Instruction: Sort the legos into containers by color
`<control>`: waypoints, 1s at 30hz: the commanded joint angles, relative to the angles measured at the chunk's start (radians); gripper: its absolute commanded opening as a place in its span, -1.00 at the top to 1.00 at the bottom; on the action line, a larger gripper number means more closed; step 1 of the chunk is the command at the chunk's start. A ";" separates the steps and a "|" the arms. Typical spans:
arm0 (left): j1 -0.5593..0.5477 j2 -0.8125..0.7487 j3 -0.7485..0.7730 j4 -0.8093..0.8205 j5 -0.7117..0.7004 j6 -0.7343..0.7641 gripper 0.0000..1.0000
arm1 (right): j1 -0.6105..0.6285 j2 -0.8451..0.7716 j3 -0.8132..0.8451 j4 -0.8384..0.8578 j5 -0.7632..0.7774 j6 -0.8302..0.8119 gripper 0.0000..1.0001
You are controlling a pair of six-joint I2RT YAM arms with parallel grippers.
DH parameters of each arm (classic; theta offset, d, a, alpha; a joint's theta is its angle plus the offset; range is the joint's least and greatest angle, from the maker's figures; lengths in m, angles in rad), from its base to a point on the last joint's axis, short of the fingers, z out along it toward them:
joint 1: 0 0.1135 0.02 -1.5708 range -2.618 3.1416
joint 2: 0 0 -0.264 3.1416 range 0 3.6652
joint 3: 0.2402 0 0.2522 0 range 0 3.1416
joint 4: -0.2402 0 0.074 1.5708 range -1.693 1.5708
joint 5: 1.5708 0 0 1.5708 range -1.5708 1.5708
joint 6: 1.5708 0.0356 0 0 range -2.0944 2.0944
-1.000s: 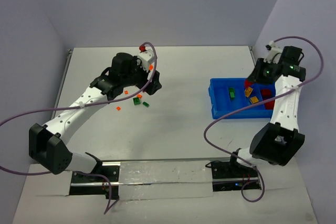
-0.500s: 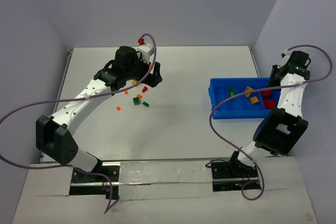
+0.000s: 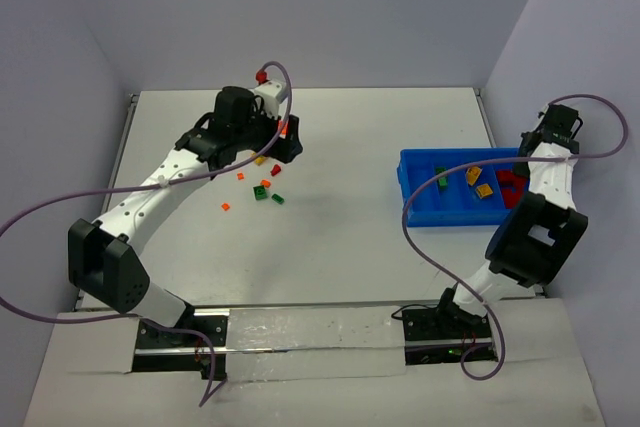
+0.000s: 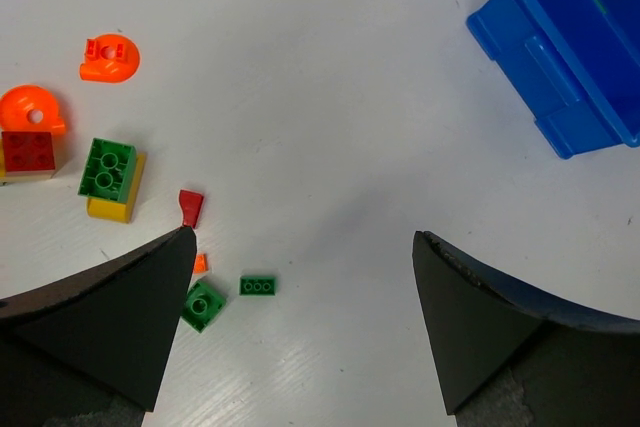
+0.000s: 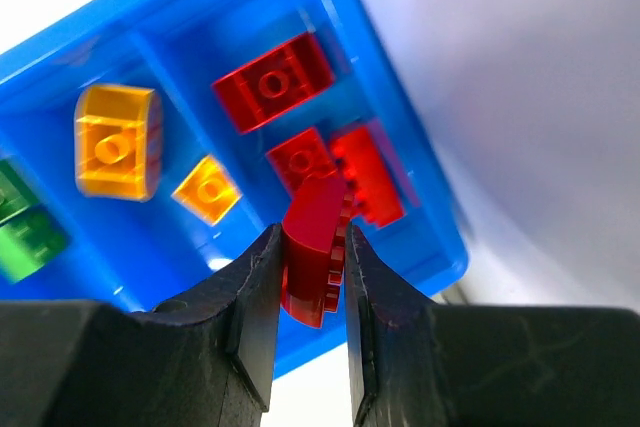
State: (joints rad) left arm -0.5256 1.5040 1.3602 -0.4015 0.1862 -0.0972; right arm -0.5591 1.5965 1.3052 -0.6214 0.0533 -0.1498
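Observation:
My right gripper (image 5: 310, 232) is shut on a red curved lego (image 5: 315, 257), held above the right end compartment of the blue bin (image 5: 180, 247). Below it that compartment holds red legos (image 5: 275, 82). The neighbouring compartment holds orange-yellow ones (image 5: 118, 142), and green ones (image 5: 25, 232) lie further left. My left gripper (image 4: 303, 237) hangs open above the table with nothing between its fingers. Loose legos lie near its left finger: a green flat one (image 4: 258, 286), a green square one (image 4: 203, 305), a small red one (image 4: 190, 207), a green-on-yellow stack (image 4: 108, 167) and two round orange ones (image 4: 110, 57).
The blue bin (image 3: 420, 159) sits at the table's right side, close to the right wall. The loose legos (image 3: 262, 190) are scattered left of centre, beside the left gripper (image 3: 288, 144). Cables loop from both arms over the table.
The right arm swung to the right and down, carrying the red lego over the bin's right end. The left arm shifted slightly back. Neither gripper opened or shut.

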 commanded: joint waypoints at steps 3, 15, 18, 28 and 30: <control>0.062 0.000 0.021 -0.010 0.009 -0.029 -0.99 | -0.001 0.064 -0.002 0.075 0.091 -0.043 0.10; 0.321 0.039 0.064 -0.013 0.133 -0.002 -0.98 | 0.137 -0.088 0.009 -0.021 0.021 -0.035 -0.97; 0.358 0.090 0.101 0.002 0.054 0.017 -0.91 | 0.234 -0.140 0.030 -0.038 -0.006 -0.012 -1.00; 0.412 0.352 0.186 0.142 0.050 0.137 -0.34 | 0.467 -0.164 0.081 -0.090 -0.141 0.081 -1.00; 0.434 0.391 0.226 0.138 0.088 0.134 -0.28 | 0.484 -0.154 0.077 -0.092 -0.147 0.089 -1.00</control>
State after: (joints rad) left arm -0.1353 1.8188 1.4905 -0.3277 0.2200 0.0065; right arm -0.1155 1.4403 1.3556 -0.6823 -0.0472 -0.1074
